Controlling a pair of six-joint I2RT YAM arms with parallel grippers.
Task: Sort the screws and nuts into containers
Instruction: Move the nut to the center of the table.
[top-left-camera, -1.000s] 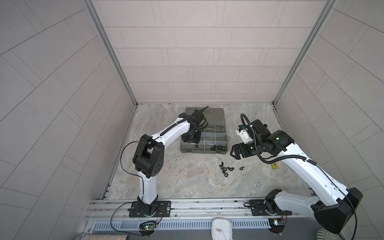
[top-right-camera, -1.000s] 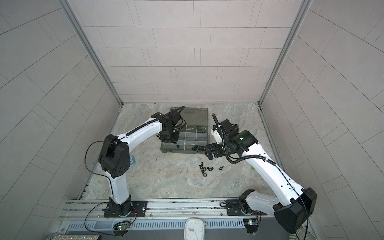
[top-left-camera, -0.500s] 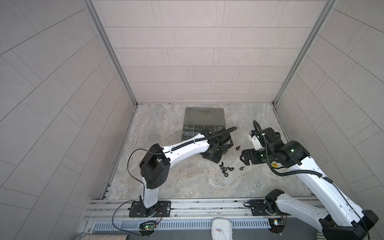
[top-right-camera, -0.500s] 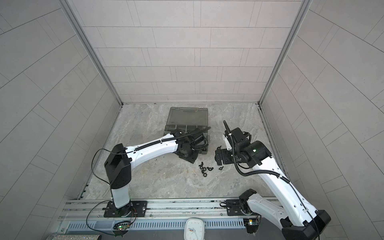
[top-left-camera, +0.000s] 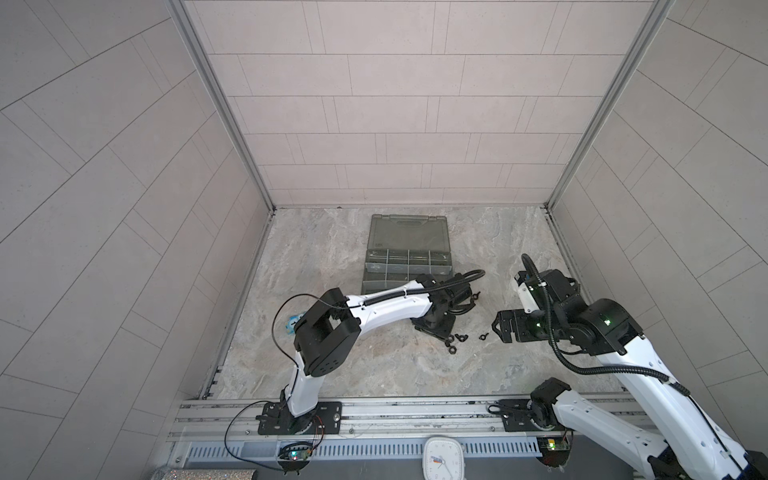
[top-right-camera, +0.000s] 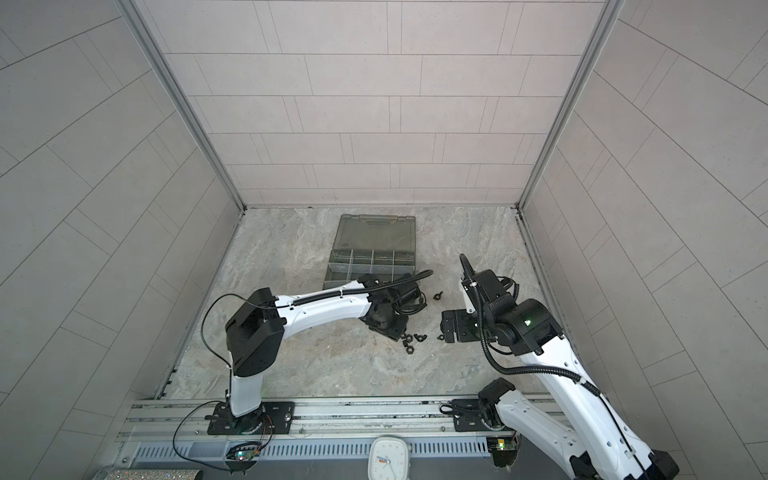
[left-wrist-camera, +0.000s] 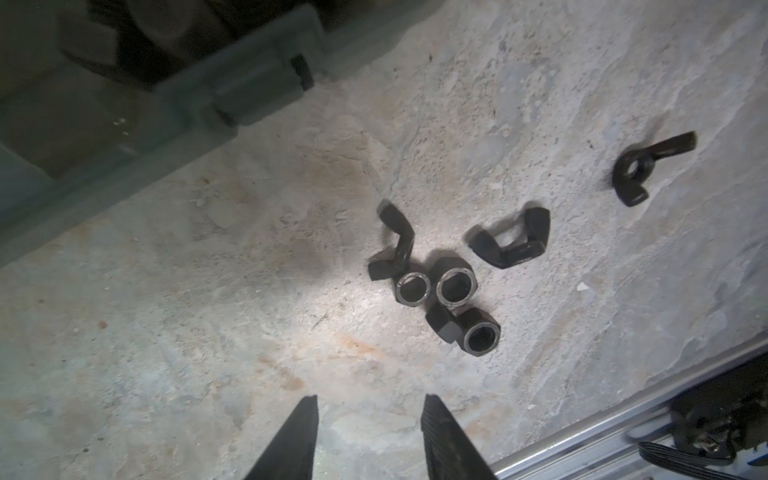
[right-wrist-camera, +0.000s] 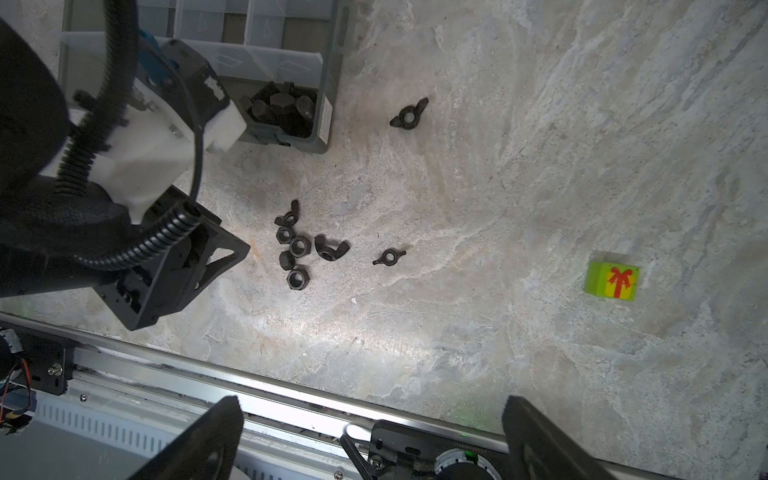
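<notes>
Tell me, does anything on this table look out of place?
Yes. A green cube with a red gift bow lies alone, well away from the hardware, and seems unrelated to it. One wing nut sits apart from the loose nuts, near the organiser case.

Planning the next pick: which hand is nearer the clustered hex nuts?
Left. The left hand hovers right beside the hex nuts, open and empty; the right hand sits farther off, past a separate wing nut.
</notes>
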